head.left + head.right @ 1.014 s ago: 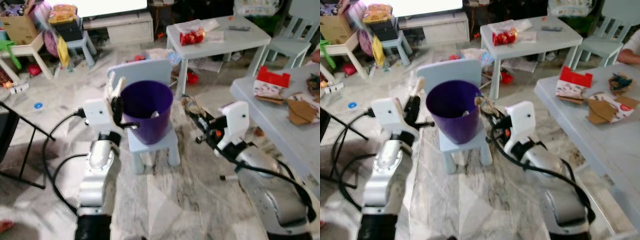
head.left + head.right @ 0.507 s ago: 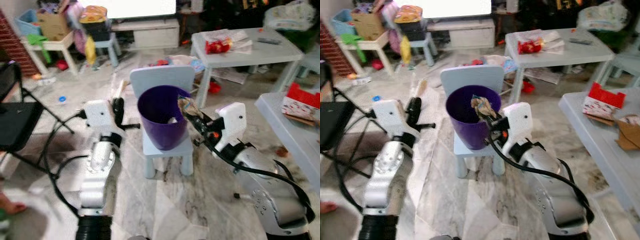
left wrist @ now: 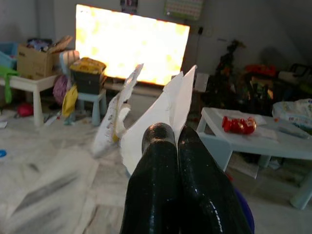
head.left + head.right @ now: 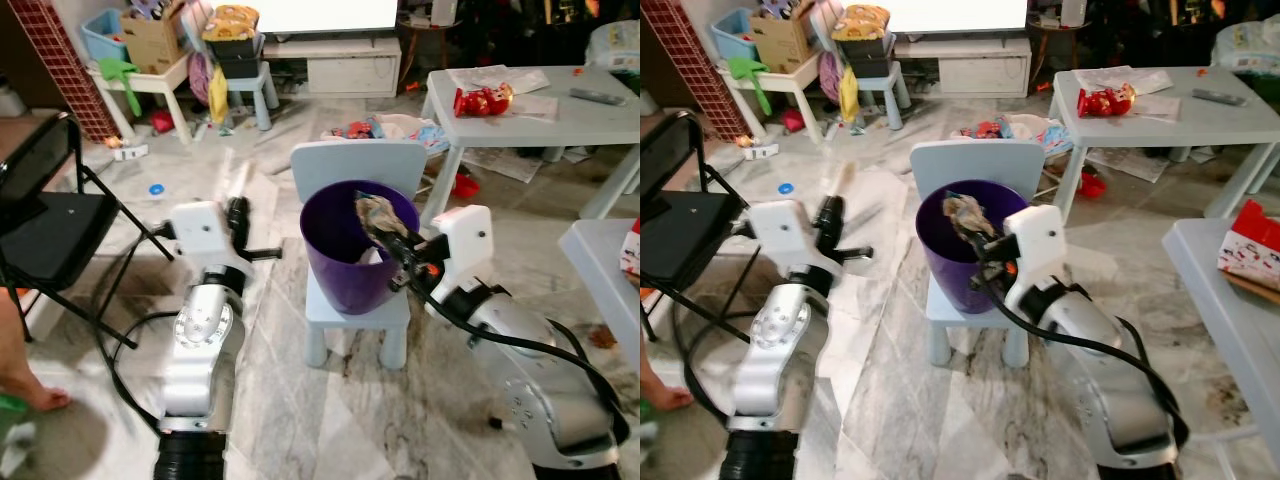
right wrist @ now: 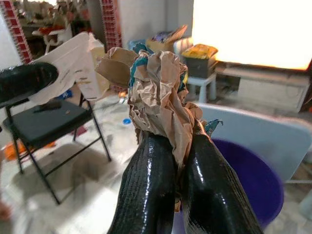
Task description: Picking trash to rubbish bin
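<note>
Left eye view: purple rubbish bin stands at frame centre on the seat of a small pale blue chair. Right gripper, just right of centre, is short of the bin, only overlapping its open mouth in the view, fingers clamped on a crumpled brown paper wad. Left gripper, left of centre beside the bin, points toward the top of the frame and holds a white paper scrap, blurred here. Black folding chair at left edge; white table at upper right with a red packet on it.

Right eye view: same layout; wad sits inside the bin's rim outline. A bare foot of a person at lower left edge.

Left wrist view: the two black fingers are pressed together at lower centre, pinching white paper that fans out above them. Bright screen at upper centre.

Right wrist view: fingers closed tight on the brown wad, centre frame; purple bin lower right, below and behind the wad. The other gripper's fingertip with white paper at upper left.
</note>
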{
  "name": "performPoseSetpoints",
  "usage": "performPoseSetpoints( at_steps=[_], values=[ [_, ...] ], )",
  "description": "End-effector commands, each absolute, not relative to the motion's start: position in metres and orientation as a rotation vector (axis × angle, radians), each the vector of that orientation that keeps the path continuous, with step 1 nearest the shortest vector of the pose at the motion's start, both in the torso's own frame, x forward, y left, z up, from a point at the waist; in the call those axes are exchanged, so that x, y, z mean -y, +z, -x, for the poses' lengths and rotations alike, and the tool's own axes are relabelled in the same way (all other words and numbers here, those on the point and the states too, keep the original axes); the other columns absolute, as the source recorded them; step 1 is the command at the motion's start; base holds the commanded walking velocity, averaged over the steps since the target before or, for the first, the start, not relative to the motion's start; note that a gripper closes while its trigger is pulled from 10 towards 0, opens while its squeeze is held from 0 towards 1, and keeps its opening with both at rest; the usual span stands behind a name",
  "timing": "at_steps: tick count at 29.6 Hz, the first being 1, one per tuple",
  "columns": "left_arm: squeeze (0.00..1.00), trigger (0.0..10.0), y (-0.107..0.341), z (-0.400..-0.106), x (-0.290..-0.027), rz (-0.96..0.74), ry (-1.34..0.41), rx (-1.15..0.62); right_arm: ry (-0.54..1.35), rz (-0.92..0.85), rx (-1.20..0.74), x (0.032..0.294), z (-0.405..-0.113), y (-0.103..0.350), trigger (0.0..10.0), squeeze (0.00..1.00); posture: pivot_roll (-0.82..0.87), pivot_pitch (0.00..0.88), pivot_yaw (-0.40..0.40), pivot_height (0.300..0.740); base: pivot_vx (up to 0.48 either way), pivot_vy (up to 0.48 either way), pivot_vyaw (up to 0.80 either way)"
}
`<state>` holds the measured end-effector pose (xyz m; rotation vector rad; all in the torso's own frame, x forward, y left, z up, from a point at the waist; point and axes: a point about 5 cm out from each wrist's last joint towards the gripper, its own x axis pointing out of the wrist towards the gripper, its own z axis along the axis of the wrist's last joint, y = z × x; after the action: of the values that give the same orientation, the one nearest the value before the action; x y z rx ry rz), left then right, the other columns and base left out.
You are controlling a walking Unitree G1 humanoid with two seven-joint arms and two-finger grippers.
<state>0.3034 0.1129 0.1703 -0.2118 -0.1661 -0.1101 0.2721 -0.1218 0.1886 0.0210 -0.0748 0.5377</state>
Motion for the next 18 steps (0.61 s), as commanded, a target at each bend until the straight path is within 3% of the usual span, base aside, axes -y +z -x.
performPoseSetpoints(
  at_steps=[1,4,18],
  values=[
    [0.0,0.0,0.1706,-0.3038,-0.1218,0.205,-0.079,0.17,0.561,-0.035,0.075,0.1157,-0.2707,0.1898,0.0,0.0,0.0,0.102,0.012,0.74,0.398,0.0,-0.8],
    [0.0,0.0,0.1705,-0.3037,-0.1216,0.206,-0.079,0.17,0.559,-0.035,0.076,0.116,-0.2707,0.1899,0.0,0.0,0.0,0.104,0.012,0.74,0.398,0.0,-0.63],
    [0.0,0.0,0.169,-0.3031,-0.1199,0.214,-0.08,0.165,0.554,-0.029,0.077,0.1174,-0.2694,0.1903,0.0,0.0,-0.01,0.111,0.007,0.74,0.4,0.0,0.0]
  ],
)
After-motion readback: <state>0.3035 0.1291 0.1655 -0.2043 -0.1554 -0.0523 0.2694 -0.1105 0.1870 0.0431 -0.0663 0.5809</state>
